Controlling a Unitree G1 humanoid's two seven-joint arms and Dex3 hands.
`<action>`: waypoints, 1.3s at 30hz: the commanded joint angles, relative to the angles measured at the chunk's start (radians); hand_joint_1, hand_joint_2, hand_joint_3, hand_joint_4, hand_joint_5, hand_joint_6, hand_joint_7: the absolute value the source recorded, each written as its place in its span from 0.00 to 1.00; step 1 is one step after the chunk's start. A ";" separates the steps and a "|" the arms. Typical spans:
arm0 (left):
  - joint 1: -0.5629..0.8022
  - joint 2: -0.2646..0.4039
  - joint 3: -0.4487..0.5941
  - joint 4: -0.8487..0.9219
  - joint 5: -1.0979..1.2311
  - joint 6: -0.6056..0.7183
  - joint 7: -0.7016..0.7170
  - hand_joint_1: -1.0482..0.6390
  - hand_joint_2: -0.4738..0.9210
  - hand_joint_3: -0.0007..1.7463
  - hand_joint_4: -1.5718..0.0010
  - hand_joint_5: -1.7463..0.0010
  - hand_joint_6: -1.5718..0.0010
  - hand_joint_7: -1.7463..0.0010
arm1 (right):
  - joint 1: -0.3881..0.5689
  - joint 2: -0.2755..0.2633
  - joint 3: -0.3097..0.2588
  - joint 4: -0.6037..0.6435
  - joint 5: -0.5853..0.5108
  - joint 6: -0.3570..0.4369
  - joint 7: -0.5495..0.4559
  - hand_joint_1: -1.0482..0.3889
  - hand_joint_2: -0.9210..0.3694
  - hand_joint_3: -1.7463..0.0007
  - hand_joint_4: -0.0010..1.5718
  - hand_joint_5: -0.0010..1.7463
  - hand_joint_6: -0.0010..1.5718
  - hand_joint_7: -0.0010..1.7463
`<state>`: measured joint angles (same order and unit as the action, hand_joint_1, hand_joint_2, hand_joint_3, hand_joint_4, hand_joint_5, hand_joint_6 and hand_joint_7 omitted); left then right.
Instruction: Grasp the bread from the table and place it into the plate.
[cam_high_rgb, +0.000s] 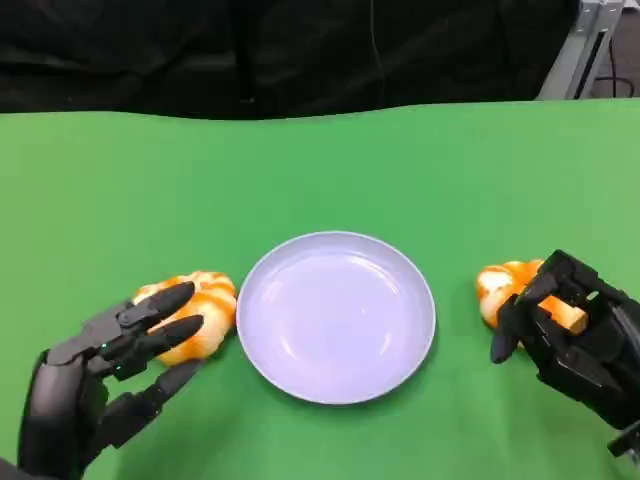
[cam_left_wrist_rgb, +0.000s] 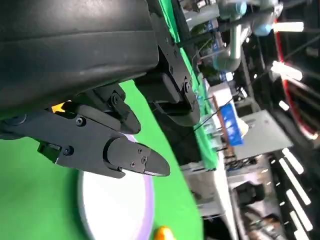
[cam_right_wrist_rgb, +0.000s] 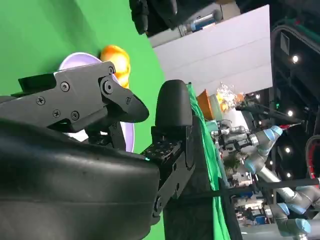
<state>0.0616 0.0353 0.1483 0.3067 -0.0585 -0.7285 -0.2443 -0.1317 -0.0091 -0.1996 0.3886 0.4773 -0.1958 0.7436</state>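
On the green surface, the left hand reaches forward with its fingers spread apart. Its upper fingertips lie over the near side of a bread roll, an orange and white bun sitting on the cloth just ahead of that hand. The lowest finger stretches out in the air, below the roll in the head view. The hand does not grip the bun, though whether it rests against it cannot be told from the head view; nothing shows it lifted. In the left wrist view the left hand's black fingers extend over the cloth with a sliver of orange showing behind them.

Just past the left hand's fingertips, touching or nearly touching the roll, sits the plate, round, pale lilac, with nothing in it. It lies between the two hands. The left wrist view shows its rim beyond the fingers.

Beyond the plate, with a strip of green between, lies a second bread roll. The right hand is curled over its far side, fingers bent in the air above it, and a bit of orange shows through between the fingers. The roll rests on the cloth below that curl.
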 joint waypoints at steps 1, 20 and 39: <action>-0.007 0.064 0.006 -0.035 0.166 -0.011 0.095 0.37 1.00 0.02 0.52 1.00 0.54 1.00 | 0.010 -0.010 -0.004 -0.020 0.006 -0.005 -0.007 0.73 0.06 0.55 0.37 1.00 0.37 0.78; -0.002 0.139 -0.037 -0.105 0.385 0.027 0.255 0.34 1.00 0.00 0.56 1.00 0.59 1.00 | 0.015 -0.011 0.004 -0.030 0.005 -0.001 -0.014 0.73 0.06 0.54 0.37 1.00 0.36 0.79; 0.018 0.218 -0.101 -0.254 0.718 0.186 0.426 0.26 1.00 0.02 0.65 1.00 0.66 1.00 | 0.016 -0.007 0.005 -0.026 0.007 -0.010 -0.009 0.70 0.08 0.55 0.36 1.00 0.34 0.81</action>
<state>0.0696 0.2149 0.0579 0.0993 0.5889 -0.5967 0.1580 -0.1214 -0.0087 -0.1877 0.3707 0.4756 -0.1963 0.7351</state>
